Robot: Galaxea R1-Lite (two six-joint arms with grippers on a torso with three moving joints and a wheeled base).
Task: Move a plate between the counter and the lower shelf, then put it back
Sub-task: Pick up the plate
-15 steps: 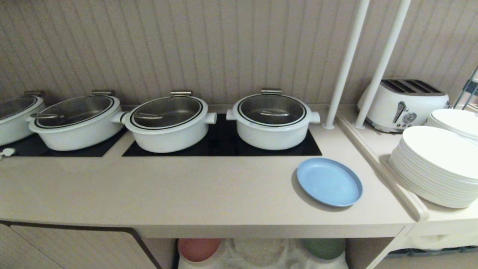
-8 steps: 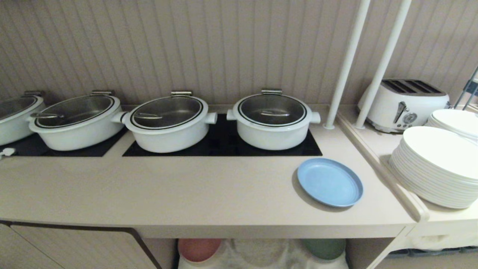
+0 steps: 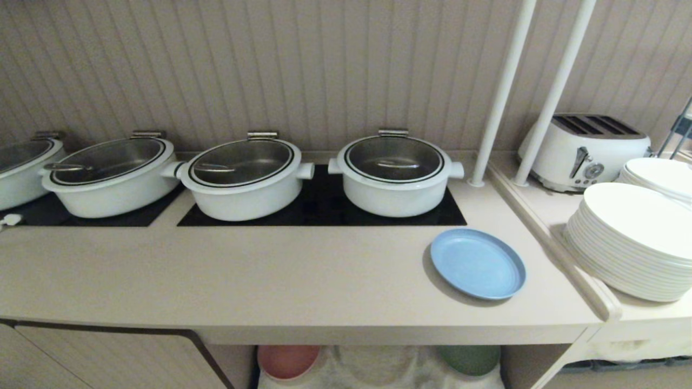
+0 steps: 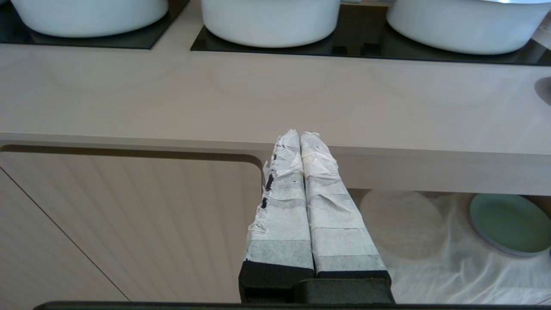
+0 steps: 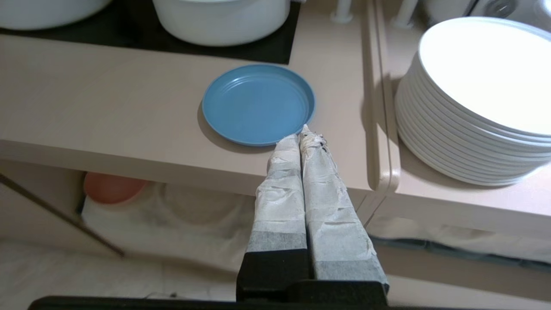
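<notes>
Right now, this is what I am seeing from my station.
Surface: the counter (image 3: 270, 275) is lying long, smooth and beige, with black hob panels (image 3: 324, 208) set flat into it.
Room: ribbed beige wall panelling (image 3: 303, 65) is running behind; two white poles (image 3: 505, 86) are rising at the counter's right end.
Cookware: round white pots (image 3: 394, 173) with glass lids are sitting on the hobs.
Side ledge: a white toaster (image 3: 586, 148) and stacked white plates (image 3: 632, 237) are standing there.
Task thing: the plate (image 3: 478, 263), light blue, ringed and low-rimmed, is lying flat on the counter's right part, before the hob.
Below: the lower shelf (image 3: 378, 367) is showing white cloth, a pink plate (image 3: 287, 360) and a green plate (image 3: 469, 357).
Right gripper (image 5: 303, 134): I am watching its taped fingers pressed together, tips over the plate's near rim.
Left gripper (image 4: 300, 137): fingers together too, facing the counter's front edge.
</notes>
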